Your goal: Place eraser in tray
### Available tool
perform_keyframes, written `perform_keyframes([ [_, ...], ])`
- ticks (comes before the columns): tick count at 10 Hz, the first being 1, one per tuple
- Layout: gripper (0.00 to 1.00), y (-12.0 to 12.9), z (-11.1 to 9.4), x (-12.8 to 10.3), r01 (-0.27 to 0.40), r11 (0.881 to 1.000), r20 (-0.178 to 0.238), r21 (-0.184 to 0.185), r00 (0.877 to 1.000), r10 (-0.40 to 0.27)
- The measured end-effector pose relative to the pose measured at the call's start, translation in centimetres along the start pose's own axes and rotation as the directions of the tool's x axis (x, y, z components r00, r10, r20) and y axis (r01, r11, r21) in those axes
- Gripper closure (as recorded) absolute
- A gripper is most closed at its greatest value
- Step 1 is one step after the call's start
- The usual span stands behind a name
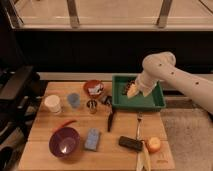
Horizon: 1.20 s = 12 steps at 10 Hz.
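Observation:
The eraser (130,144), a small flat black block, lies on the wooden table near its front edge, right of centre. The green tray (141,106) stands at the back right of the table. My gripper (134,90) hangs low over the inside of the tray, toward its left half, at the end of the white arm (165,72) that reaches in from the right. The gripper is far from the eraser, which lies well in front of the tray. Some small dark-red, grape-like pieces lie in the tray's back left part.
A red bowl (93,88), a blue cup (74,100), a white cup (52,104) and a metal cup (91,106) stand left of the tray. A purple bowl (64,141), light-blue sponge (92,139), black-handled tool (110,120), fork (139,125), orange (153,144) and banana (141,160) lie in front.

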Motion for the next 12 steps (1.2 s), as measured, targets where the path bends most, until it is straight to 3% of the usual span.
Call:
perform_keyframes([
  [2, 0.37, 0.7, 0.9, 3.5, 0.1, 0.995, -0.012, -0.026, 0.995, -0.1],
  [3, 0.37, 0.8, 1.4, 5.5, 0.161, 0.985, -0.031, -0.058, 0.986, -0.163],
  [5, 0.37, 1.3, 1.9, 8.7, 0.258, 0.953, -0.106, -0.161, 0.955, -0.276],
  [6, 0.37, 1.6, 2.0, 10.1, 0.304, 0.926, -0.131, -0.225, 0.932, -0.337],
  [8, 0.37, 1.8, 2.0, 11.5, 0.341, 0.895, -0.144, -0.287, 0.909, -0.392],
  [10, 0.37, 1.8, 2.0, 11.8, 0.351, 0.891, -0.15, -0.288, 0.902, -0.404],
  [11, 0.37, 1.9, 2.0, 11.6, 0.357, 0.894, -0.15, -0.272, 0.901, -0.406],
  [12, 0.37, 2.3, 2.4, 11.7, 0.38, 0.891, -0.152, -0.249, 0.893, -0.423],
])
